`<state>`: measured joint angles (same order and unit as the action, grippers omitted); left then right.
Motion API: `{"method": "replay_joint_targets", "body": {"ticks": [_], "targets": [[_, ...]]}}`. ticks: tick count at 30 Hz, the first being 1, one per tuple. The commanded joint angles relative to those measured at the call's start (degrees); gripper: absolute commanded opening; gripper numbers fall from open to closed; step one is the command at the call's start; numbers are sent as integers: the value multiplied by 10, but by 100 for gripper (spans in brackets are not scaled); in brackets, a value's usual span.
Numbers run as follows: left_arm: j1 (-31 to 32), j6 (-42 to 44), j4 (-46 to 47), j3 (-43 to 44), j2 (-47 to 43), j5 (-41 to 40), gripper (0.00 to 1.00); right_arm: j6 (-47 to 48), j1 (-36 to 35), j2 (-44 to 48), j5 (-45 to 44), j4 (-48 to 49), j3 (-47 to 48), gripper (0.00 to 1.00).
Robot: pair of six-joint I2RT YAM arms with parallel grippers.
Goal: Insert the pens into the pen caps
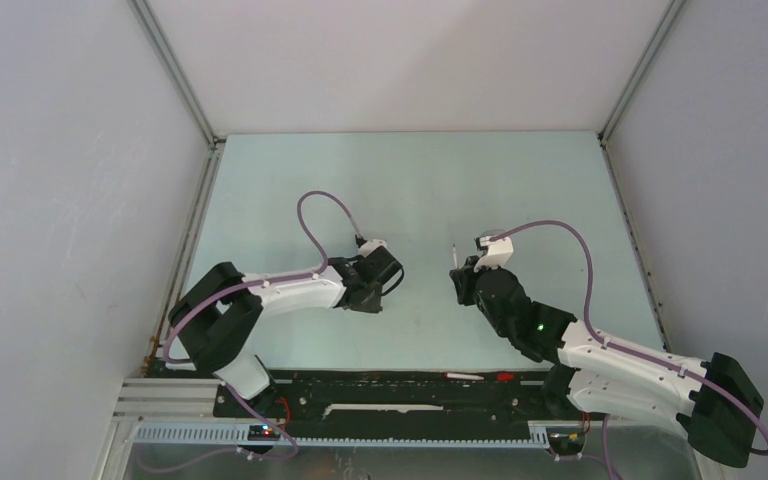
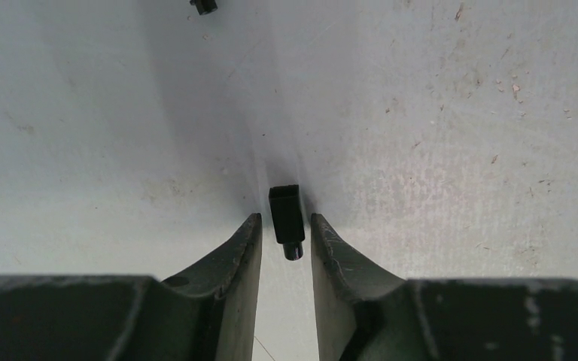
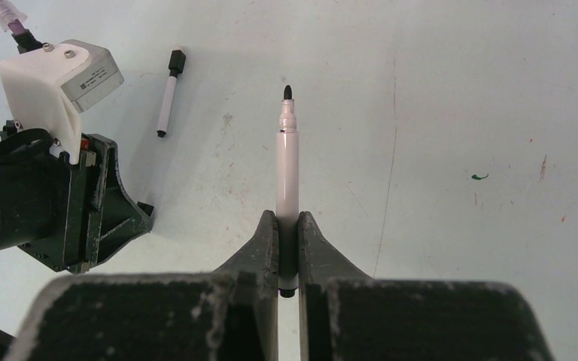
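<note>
Pale table (image 1: 410,180), left pincer (image 2: 286,219) apart astride pen cap (image 2: 286,207), right pincer (image 3: 287,218) clamped on uncapped pen (image 3: 287,158), capped pen (image 3: 168,94) nearby

We find no words or numbers we can read in any view. The only marking is a small sticker (image 3: 94,77) on the grey camera housing (image 3: 71,64) in the right wrist view; it carries a dark code square and fine print, too small for us to make out.

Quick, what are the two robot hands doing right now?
Left gripper: open, fingers on both sides of a black pen cap, not pinching it.
Right gripper: shut on a white pen.
</note>
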<state>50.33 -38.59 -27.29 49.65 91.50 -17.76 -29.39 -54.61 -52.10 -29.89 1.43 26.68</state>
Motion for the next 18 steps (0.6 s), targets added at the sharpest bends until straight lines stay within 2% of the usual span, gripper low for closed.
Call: {"method": "replay_joint_targets", "body": {"ticks": [1,12,18], "targets": [[-7,-4,11,18,6,-9,32,-4,3,-2,-4,20,6,0],[-14,-9,22,11,6,0,31,-4,4,-2,-3,19,6,0],[-13,-10,24,11,10,4,27,-5,4,-1,-2,18,6,0]]}}
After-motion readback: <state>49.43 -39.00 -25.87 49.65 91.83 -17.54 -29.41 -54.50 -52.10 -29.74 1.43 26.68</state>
